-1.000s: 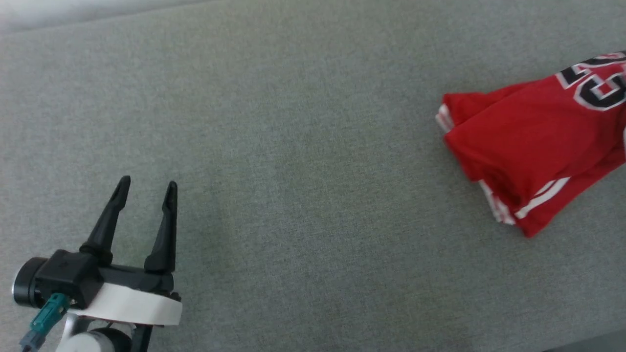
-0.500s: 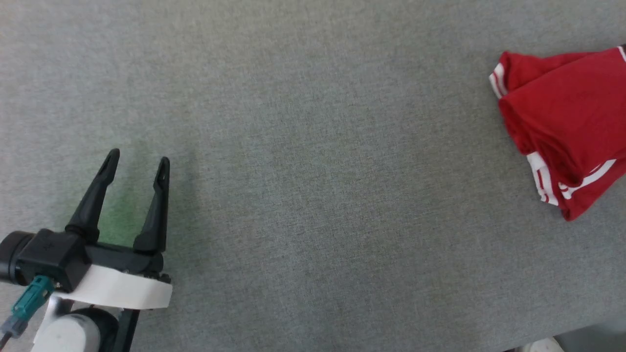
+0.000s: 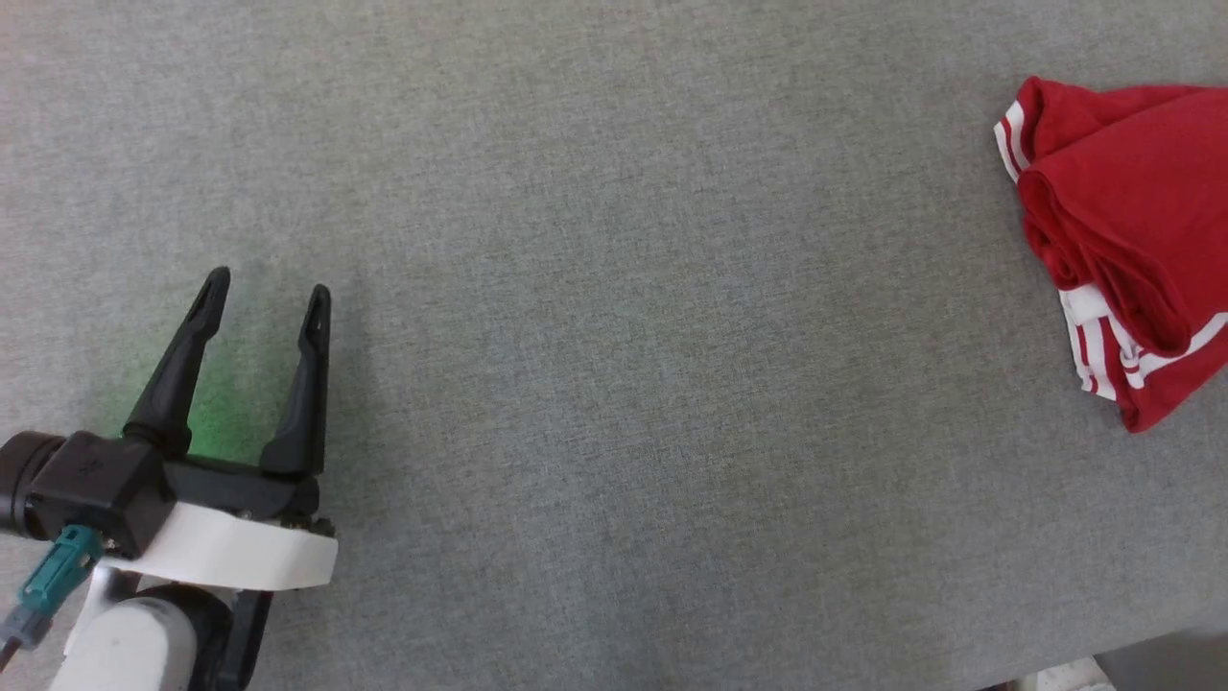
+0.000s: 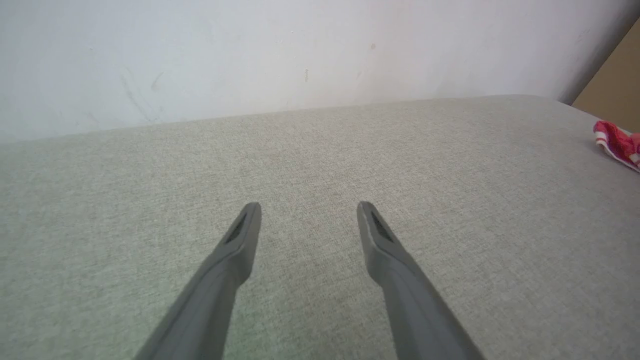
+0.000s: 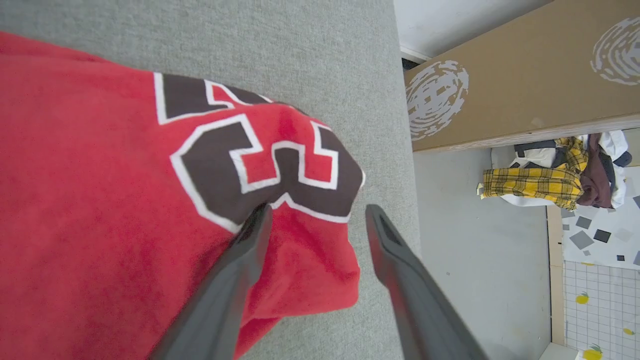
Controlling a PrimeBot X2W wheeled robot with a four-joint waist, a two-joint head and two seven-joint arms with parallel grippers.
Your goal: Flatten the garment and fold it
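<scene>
— Crumpled red jersey-style T-shirt [image 3: 1122,221], white-striped trim, black 23: where?
— At the right edge of the grey fabric surface [image 3: 614,384], under the spread-open right gripper [image 5: 317,209]; the left gripper [image 3: 269,283], also gaping, sits far left across open cloth.

The red jersey [image 5: 100,210] lies rumpled on a grey cloth surface [image 5: 300,45], its black, white-outlined number showing. The right gripper [image 5: 317,209] is spread over the jersey's edge, one finger above the red cloth and the other just beyond it. Farther beyond the jersey are a brown printed board [image 5: 520,85] and yellow plaid clothing [image 5: 535,185].
</scene>
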